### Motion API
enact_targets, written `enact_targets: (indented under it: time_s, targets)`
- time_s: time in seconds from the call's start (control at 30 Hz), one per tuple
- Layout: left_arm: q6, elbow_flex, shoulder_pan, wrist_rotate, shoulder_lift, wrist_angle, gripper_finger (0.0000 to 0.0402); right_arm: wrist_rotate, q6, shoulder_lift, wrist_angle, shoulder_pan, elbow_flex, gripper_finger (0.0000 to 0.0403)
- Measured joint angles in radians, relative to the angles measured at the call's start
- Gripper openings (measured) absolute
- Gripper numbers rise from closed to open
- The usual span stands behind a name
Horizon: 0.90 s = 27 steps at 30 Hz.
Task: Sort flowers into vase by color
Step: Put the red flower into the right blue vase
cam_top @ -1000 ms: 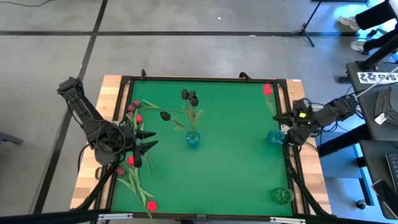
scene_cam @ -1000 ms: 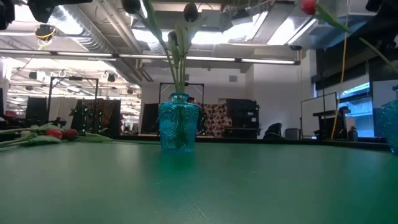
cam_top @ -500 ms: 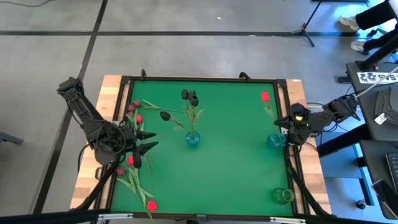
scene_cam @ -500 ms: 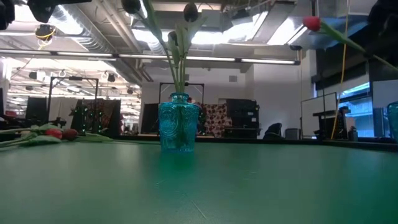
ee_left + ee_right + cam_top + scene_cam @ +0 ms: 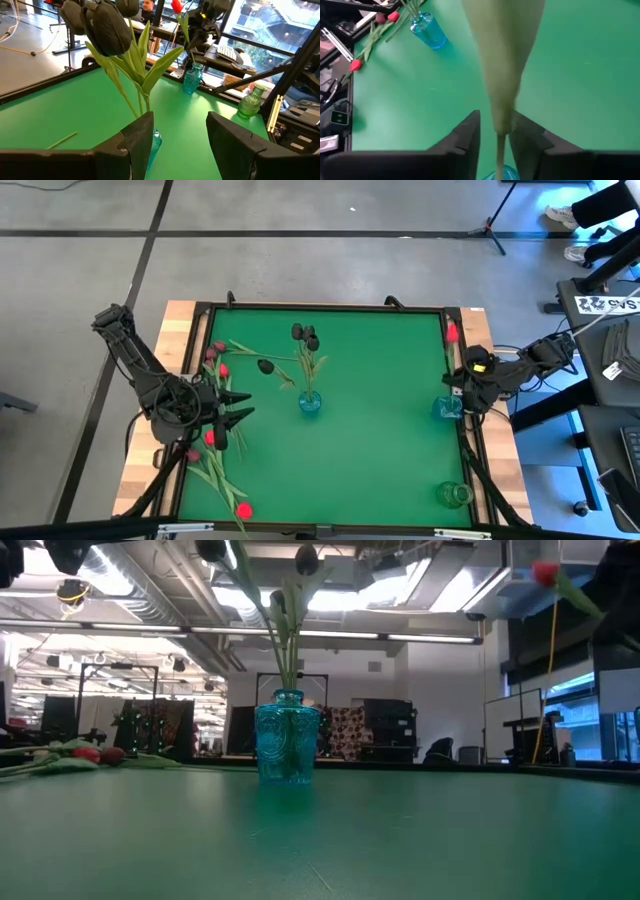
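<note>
Right now the right arm's jaws (image 5: 496, 142) are opening around the thin pale-green stem of a red-headed artificial tulip (image 5: 452, 333), at the right edge of the green-topped bench (image 5: 380, 430), directly above a small blue glass vase (image 5: 446, 407) that stands there; in the right wrist view the stem and its broad leaf run up between the two dark fingers (image 5: 465, 137) with the blue rim just showing below them. From the low view the red head (image 5: 545, 573) sits high at the right, its stem slanting down out of sight. Further along that same edge, toward the near corner, stands a clear greenish glass jar (image 5: 455, 495). At the middle of the bench a taller blue patterned glass vase (image 5: 288, 750) holds four black-headed tulips (image 5: 305, 336) whose stems lean toward the far side. The left arm's jaws (image 5: 236, 406) wait spread and empty over the left part of the bench, pointing toward that middle vase. Beside and beneath that arm lies a loose heap of tulips with red and dark maroon-pink heads (image 5: 214, 358) along the left edge, with one red head (image 5: 244, 509) lying apart near the front rim.
</note>
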Motion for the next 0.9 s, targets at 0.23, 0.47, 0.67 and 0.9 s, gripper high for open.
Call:
enact_targets:
  time_s: [0.23,0.47,0.67,0.9]
  targets:
    - [0.004,0.0,0.0,0.0,0.0,0.0,0.018,-0.031,0.011,0.006,0.011,0.0,0.029,0.0151]
    - [0.048,0.0,0.0,0.002,0.0,0.027,0.018,0.035,-0.04,0.007,0.032,0.0,0.059,0.0154]
    - [0.055,0.0,0.0,0.009,0.0,0.033,0.018,0.073,-0.152,0.007,0.094,0.0,0.063,0.013]
    - [0.054,0.0,0.0,0.01,0.0,0.033,0.018,-0.014,-0.153,0.007,0.095,0.0,0.063,0.0014]
